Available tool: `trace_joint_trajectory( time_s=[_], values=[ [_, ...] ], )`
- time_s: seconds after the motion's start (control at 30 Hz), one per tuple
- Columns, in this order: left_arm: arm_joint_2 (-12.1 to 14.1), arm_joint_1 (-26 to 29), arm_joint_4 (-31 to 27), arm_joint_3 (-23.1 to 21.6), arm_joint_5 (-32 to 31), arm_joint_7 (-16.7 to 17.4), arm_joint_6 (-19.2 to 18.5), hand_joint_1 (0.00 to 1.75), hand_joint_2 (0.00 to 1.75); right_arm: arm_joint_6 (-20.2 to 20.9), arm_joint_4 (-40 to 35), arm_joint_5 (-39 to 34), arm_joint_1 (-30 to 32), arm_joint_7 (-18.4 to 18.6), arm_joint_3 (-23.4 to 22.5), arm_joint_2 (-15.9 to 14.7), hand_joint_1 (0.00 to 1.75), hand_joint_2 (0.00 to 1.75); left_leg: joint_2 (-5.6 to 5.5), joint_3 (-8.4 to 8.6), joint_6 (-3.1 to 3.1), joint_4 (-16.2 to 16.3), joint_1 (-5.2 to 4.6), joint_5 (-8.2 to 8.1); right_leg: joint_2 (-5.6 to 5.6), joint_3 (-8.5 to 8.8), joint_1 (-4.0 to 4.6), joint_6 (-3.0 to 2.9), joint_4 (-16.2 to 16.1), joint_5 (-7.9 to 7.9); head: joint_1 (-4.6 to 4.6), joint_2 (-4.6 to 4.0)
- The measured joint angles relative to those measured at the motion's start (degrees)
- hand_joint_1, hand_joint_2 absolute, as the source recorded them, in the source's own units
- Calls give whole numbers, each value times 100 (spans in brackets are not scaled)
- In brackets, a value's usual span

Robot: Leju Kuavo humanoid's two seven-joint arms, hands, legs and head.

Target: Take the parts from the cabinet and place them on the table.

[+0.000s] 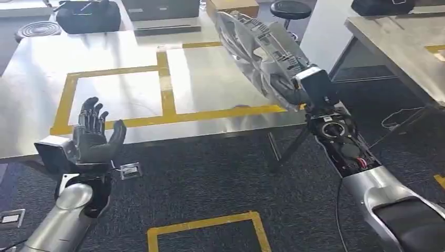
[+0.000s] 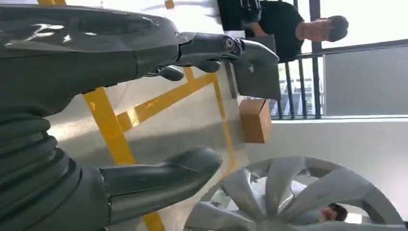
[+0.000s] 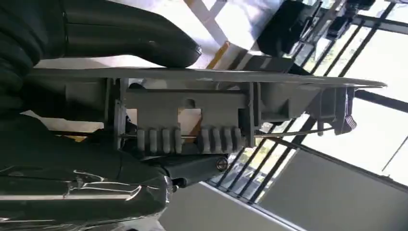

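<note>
Right robot hand (image 1: 294,86) grips a round silver-grey plastic wheel cover with spoked face (image 1: 252,50) by its rim, holding it on edge, tilted, in the air above the near right corner of the shiny metal worktop marked with yellow tape rectangles (image 1: 120,100). Wheel cover not touching the worktop. Right wrist view: thumb (image 3: 144,41) lies on one face of the cover's thin rim, darker fingers (image 3: 192,166) on the ribbed clip side (image 3: 187,137); grasp firm on both faces.

Left robot hand (image 1: 94,131) raised at the near edge of the worktop, upright, fingers apart, holding nothing. Left wrist view: thumb (image 2: 163,175) and fingers (image 2: 226,48) spread wide, the spoked wheel cover (image 2: 293,197) visible beyond them, well apart from this hand.

Behind the worktop: a brown cardboard box (image 1: 231,8), a black round stool (image 1: 290,9), a black bag (image 1: 86,16). A person in a dark top (image 2: 284,29) stands at the far side. Dark carpet floor with yellow tape (image 1: 210,231) below.
</note>
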Motion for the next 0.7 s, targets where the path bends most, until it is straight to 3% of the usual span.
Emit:
trace_joint_trajectory(
  time_s=[0.1,0.2,0.37,0.7],
  values=[
    [-13,-24,50,0,2,-20,-35,0,175,0,251,6,-114,-96,81,41,175,175,0,-1,6,1,-1,-5,1,3,-5,65,-5,-12,13,0],
    [-33,-102,144,-33,13,-48,-72,0,175,-24,741,52,-422,-280,212,155,175,175,3,1,7,-1,0,-6,3,-1,-4,89,-5,-12,2,0],
    [-107,-187,258,-55,155,-114,-208,0,175,-142,1446,173,-901,-687,358,376,175,175,10,20,2,-23,3,-3,6,-2,1,97,-5,-13,-7,0],
    [-247,-367,529,-85,230,-230,-308,0,175,-221,2683,288,-1696,-761,518,673,175,175,13,38,-9,-48,10,5,13,1,6,96,-4,-14,-52,0]
  ],
)
